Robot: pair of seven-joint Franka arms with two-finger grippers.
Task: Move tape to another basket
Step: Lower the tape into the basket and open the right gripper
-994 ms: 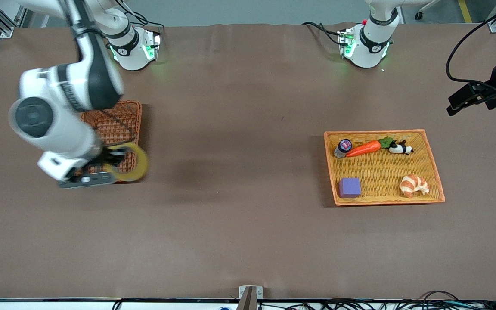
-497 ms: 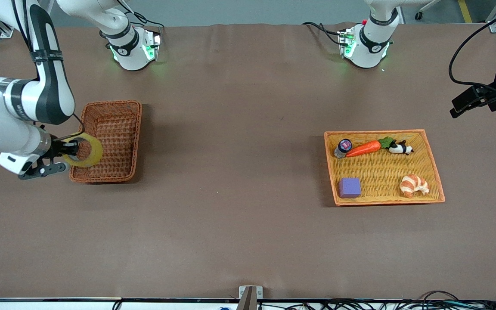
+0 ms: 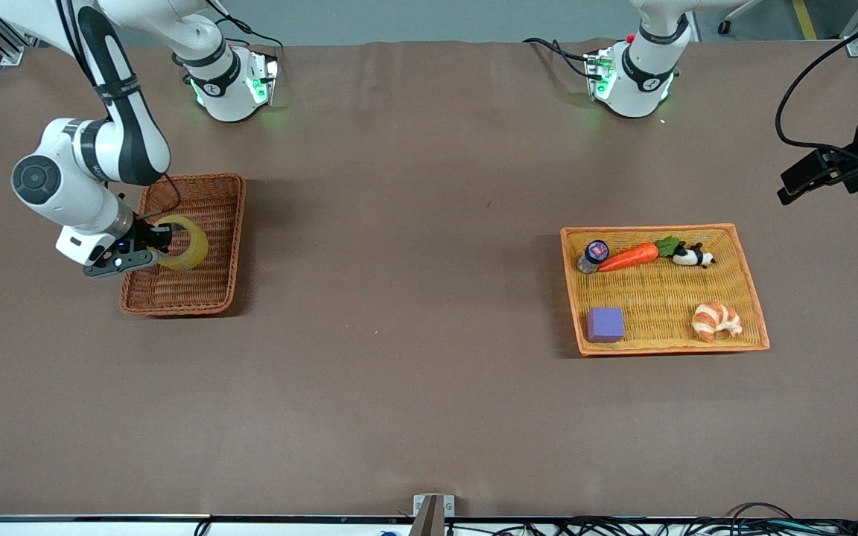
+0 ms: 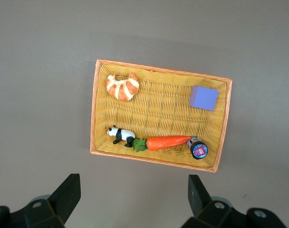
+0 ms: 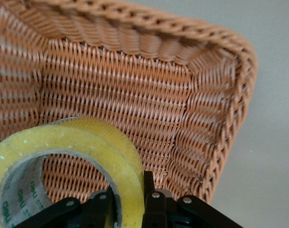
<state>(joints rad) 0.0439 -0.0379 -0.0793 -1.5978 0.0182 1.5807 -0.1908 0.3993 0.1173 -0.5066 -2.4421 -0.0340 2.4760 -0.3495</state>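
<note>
The right gripper (image 3: 159, 240) hangs over the basket (image 3: 209, 292), which sits on the bench (image 3: 399, 372) toward the right arm's end, at about 9 o'clock in the front view. Its fingers (image 5: 153, 205) are clamped on the wall of the tape (image 3: 189, 243), one inside the ring and one outside. The tape is roughly flat, held inside the basket's opening and near its middle; whether it touches the woven floor cannot be told. In the right wrist view the tape (image 5: 82, 161) fills the lower part of the picture, with the basket (image 5: 149, 95) wall and a corner of its rim just past it.

The left gripper (image 3: 809, 175) waits over the bare bench at about 2 o'clock in the front view, toward the left arm's end. Its fingers (image 4: 68, 194) are spread wide apart and hold nothing.

The tray (image 3: 574, 290) lies at about 3 o'clock, well apart from the basket. In it are a small jar (image 3: 593, 255), a carrot (image 3: 628, 257) and a panda (image 3: 691, 257) in a row along the side farther from the front camera, with a purple block (image 3: 605, 324) and a croissant (image 3: 716, 321) along the nearer side.
</note>
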